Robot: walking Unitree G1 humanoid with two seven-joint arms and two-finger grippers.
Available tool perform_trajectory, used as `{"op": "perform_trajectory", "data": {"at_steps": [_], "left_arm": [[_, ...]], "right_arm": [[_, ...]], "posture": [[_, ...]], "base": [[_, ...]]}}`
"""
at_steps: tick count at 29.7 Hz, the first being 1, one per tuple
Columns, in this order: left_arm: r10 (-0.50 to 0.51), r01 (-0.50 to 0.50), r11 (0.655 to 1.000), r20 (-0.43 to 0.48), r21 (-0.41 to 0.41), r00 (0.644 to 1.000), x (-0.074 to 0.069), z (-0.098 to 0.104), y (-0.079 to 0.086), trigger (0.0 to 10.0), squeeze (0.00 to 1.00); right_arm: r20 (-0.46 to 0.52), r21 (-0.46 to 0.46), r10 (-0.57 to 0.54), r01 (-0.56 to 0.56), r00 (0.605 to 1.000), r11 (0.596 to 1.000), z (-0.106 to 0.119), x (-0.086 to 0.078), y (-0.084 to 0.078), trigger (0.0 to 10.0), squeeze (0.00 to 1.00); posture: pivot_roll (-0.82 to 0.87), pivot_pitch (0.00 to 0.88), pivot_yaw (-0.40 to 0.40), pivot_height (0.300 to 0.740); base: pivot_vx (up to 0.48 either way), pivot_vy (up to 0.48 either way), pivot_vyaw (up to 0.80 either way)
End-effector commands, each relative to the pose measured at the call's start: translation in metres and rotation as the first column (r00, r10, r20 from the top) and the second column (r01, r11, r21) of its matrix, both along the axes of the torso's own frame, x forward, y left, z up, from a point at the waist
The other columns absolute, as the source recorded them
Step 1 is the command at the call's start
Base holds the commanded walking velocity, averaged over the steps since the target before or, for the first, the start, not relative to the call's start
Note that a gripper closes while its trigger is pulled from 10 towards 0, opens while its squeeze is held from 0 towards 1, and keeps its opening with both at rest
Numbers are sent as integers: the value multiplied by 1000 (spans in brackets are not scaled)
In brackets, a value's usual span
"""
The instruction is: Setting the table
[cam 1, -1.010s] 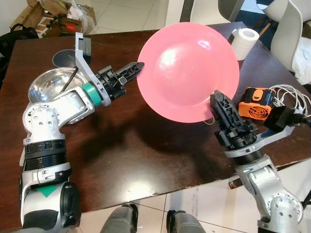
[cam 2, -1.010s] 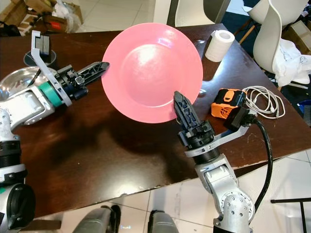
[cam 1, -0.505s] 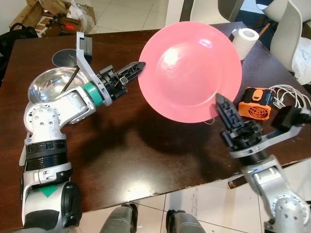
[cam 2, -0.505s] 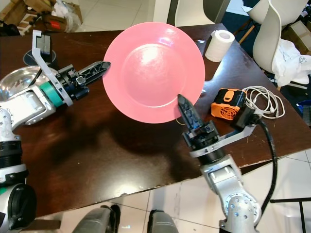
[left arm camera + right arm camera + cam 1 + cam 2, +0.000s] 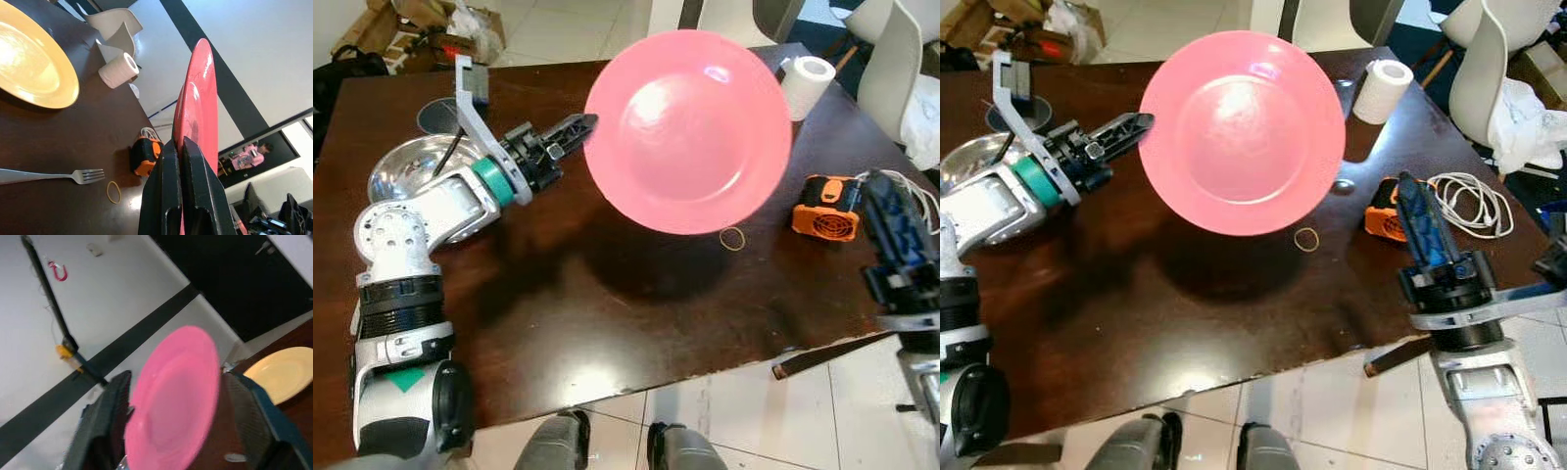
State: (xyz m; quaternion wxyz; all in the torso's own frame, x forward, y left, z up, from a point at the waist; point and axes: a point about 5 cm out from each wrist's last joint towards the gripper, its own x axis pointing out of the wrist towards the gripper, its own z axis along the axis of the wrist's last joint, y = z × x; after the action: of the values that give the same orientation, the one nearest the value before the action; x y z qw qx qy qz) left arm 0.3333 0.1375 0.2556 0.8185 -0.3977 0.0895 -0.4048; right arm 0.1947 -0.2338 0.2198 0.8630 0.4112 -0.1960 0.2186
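The left tool point(image 5: 579, 124) grips the rim of the pink plate point(image 5: 688, 130) between its closed fingers and holds it in the air above the dark bench point(image 5: 607, 294), tilted toward the camera. The right tool point(image 5: 1420, 220) stands apart from the plate, near the bench's right edge, just beside an orange device point(image 5: 824, 207); its fingers are spread wide with nothing between them. A rubber band point(image 5: 733, 238) lies below the plate. A steel bowl point(image 5: 406, 168) sits by the left arm, and a paper roll point(image 5: 806, 83) stands at the far right. In the left wrist view, a yellow plate point(image 5: 32, 66) and a fork point(image 5: 54, 175) lie on the bench.
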Motion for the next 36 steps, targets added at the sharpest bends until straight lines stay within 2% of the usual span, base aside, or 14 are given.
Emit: {"op": "perform_trajectory", "data": {"at_steps": [1,2,10,15,22,26,27,28,30,31,32,33,34,36], "left_arm": [[-7,7,1000,12,-5,1000,2,3,-2,10000,0],[-8,9,1000,17,-11,1000,2,5,-3,10000,0],[-13,14,1000,31,-27,999,1,10,-3,10000,0],[-52,54,998,47,-32,997,-5,12,-6,10000,0],[-78,80,996,52,-38,996,-10,11,-10,10000,0],[-84,86,995,56,-41,995,-12,11,-10,10000,0],[-88,90,995,57,-40,995,-13,10,-10,10000,0],[-91,93,995,57,-38,994,-14,9,-10,10000,0],[-91,93,995,57,-38,994,-14,9,-10,10000,0],[-93,95,995,56,-36,994,-14,8,-11,10000,0],[-94,96,995,54,-32,994,-15,7,-11,10000,0],[-94,96,995,54,-32,994,-15,7,-11,10000,0],[-96,98,995,52,-27,994,-15,6,-11,10000,0],[-97,99,995,51,-23,994,-16,5,-12,10000,0]], "right_arm": [[-34,27,-53,54,998,998,-10,-1,-9,10000,902],[-61,34,-64,66,996,997,-17,2,-10,10000,0],[-102,67,-55,62,993,996,-28,10,-7,10000,0],[-83,103,29,-20,996,995,-27,22,3,10000,0],[-70,137,235,-224,969,965,-29,40,39,10000,0],[-81,145,270,-256,960,956,-33,43,47,10000,0],[-78,148,293,-280,953,949,-33,45,51,9098,0],[-74,148,313,-300,947,942,-33,46,55,5333,0],[-74,148,313,-300,947,942,-33,46,55,5333,0],[-66,150,332,-320,941,936,-31,46,58,4235,0],[-61,143,349,-338,935,930,-30,47,60,1882,0],[-61,143,349,-338,935,930,-30,47,60,1882,0],[-49,135,368,-359,929,924,-27,46,62,0,0],[-41,129,382,-374,923,918,-25,46,62,0,0]], "posture": [[40,59,36,740],[40,59,36,740],[54,60,34,740],[66,59,35,740],[82,55,22,740],[85,54,19,740],[88,52,18,740],[87,51,15,740],[87,51,15,740],[87,50,14,740],[85,48,11,740],[85,48,11,740],[84,47,9,740],[84,47,9,740]], "base": [[0,0,0],[0,0,0],[0,0,0],[0,0,0],[0,0,0],[0,0,0],[0,0,0],[0,0,0],[0,0,0],[0,0,0],[0,0,0],[0,0,0],[0,0,0],[0,0,0]]}}
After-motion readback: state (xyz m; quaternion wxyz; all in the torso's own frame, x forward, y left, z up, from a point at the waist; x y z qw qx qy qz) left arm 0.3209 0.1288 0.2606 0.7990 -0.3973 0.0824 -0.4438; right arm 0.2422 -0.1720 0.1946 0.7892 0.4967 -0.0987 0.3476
